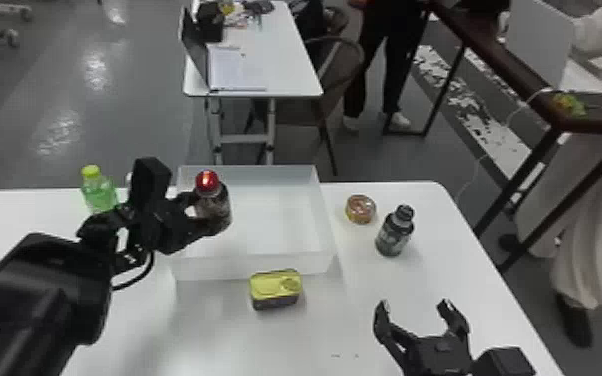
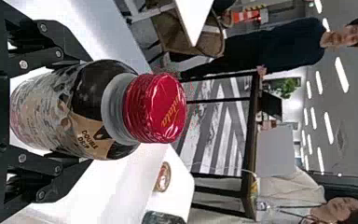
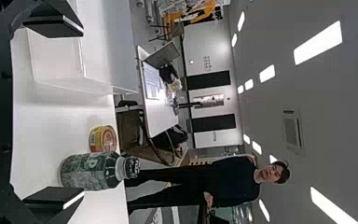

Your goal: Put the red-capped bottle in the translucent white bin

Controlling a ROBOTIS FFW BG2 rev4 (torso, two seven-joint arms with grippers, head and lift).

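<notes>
Green bottle (image 1: 100,195): far left, beside the left arm (image 1: 40,295) — a careless elbow swing might knock it.
Left gripper (image 1: 209,212): closed round the red-capped bottle (image 1: 220,204), roughly upright by the bin's left side.
White bin (image 1: 255,265): lowering too far left could snag the base on its wall — letting go high could topple the bottle.
Yellow-topped tin (image 1: 275,287): near side, just outside.
Right gripper (image 1: 415,306): near right, parked, fingers spread, empty.

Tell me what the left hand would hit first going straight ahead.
Most likely the bin, around its far right corner, as the left hand points across it holding the bottle. Height is hard to judge, so it may clear the rim.
</notes>
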